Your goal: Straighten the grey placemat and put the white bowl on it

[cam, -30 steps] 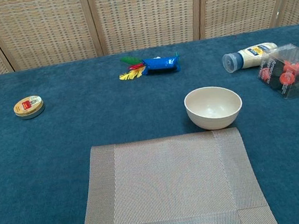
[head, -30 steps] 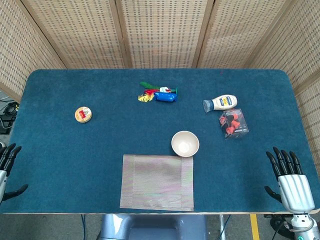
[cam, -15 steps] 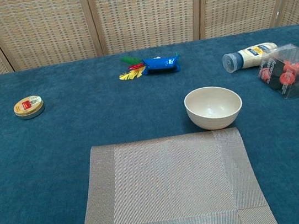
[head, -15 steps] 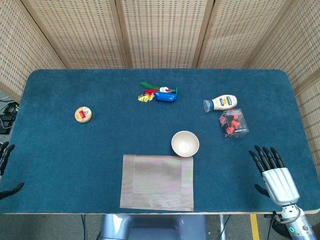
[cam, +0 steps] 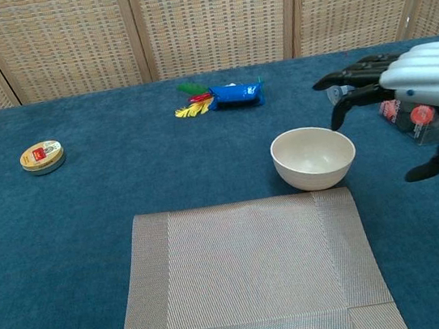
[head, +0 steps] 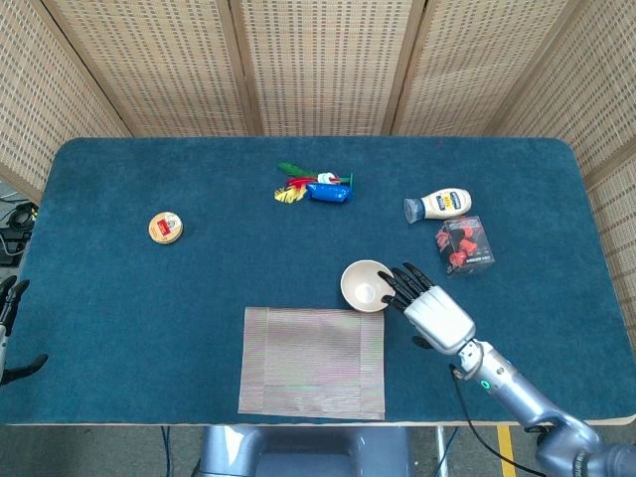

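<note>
The grey placemat (head: 312, 361) (cam: 251, 274) lies flat at the table's near edge, its sides roughly square to the table. The white bowl (head: 367, 286) (cam: 313, 157) stands upright and empty on the blue cloth, touching the mat's far right corner. My right hand (head: 429, 308) (cam: 413, 88) hovers just right of the bowl with fingers spread, fingertips by its rim, holding nothing. My left hand (head: 10, 328) shows only as dark fingers at the left edge, off the table, fingers apart.
A mayonnaise bottle (head: 438, 205) lies at the right with a clear box of red parts (head: 464, 244) beside it. A blue packet with coloured feathers (head: 316, 188) lies at the middle back. A round tin (head: 165, 228) (cam: 42, 156) sits at the left.
My right hand has swung in from the table's right front edge to just beside the bowl. The left hand has drawn back slightly. Bowl and mat have not moved.
</note>
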{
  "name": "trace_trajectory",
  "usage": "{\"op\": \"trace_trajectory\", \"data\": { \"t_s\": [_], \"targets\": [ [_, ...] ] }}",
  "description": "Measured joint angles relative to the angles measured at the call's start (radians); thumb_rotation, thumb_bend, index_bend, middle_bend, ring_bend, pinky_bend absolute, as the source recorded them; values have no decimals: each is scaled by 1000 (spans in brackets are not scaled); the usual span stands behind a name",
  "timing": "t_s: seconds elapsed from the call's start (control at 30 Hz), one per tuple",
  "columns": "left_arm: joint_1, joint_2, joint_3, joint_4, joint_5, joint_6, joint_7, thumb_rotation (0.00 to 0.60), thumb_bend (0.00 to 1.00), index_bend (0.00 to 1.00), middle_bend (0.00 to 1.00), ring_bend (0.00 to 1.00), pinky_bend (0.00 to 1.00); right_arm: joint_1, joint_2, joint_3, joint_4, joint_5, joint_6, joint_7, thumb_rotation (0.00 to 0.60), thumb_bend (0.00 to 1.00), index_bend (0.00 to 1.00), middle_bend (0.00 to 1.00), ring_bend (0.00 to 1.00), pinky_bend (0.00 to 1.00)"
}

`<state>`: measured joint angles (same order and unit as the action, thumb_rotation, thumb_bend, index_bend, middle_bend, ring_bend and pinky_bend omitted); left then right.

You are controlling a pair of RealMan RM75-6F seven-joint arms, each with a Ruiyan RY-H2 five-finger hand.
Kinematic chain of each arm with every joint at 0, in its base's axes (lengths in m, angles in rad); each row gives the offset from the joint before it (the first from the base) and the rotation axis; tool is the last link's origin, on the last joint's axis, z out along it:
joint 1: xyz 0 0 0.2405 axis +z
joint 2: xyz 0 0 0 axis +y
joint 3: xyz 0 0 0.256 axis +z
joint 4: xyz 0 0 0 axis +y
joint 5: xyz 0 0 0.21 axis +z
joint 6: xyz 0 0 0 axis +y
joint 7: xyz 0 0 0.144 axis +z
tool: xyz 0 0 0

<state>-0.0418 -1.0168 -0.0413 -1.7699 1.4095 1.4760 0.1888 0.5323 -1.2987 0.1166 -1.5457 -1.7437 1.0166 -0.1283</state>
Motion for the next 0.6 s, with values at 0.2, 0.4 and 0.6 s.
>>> {"op": "trace_trajectory", "data": {
  "t_s": [0.2, 0.4, 0.6],
  "targets": [
    [-6, 1, -8, 4, -23, -13, -4, 600, 0, 0, 0, 0, 0, 81, -87, 34, 37, 91, -116, -20, 600, 356, 346, 0, 0, 0],
    [-9, 6, -11, 6, -34, -22, -17, 600, 0, 0, 0, 0, 0, 118, -151, 40, 88, 150, -165, -81, 600, 419, 386, 0, 0, 0],
    [-11, 11, -13, 8, -42, -29, -31, 600, 0, 0, 0, 0, 0, 128, -184, 26, 157, 189, -178, -99, 600, 483, 451, 0, 0, 0]
  ]
}}
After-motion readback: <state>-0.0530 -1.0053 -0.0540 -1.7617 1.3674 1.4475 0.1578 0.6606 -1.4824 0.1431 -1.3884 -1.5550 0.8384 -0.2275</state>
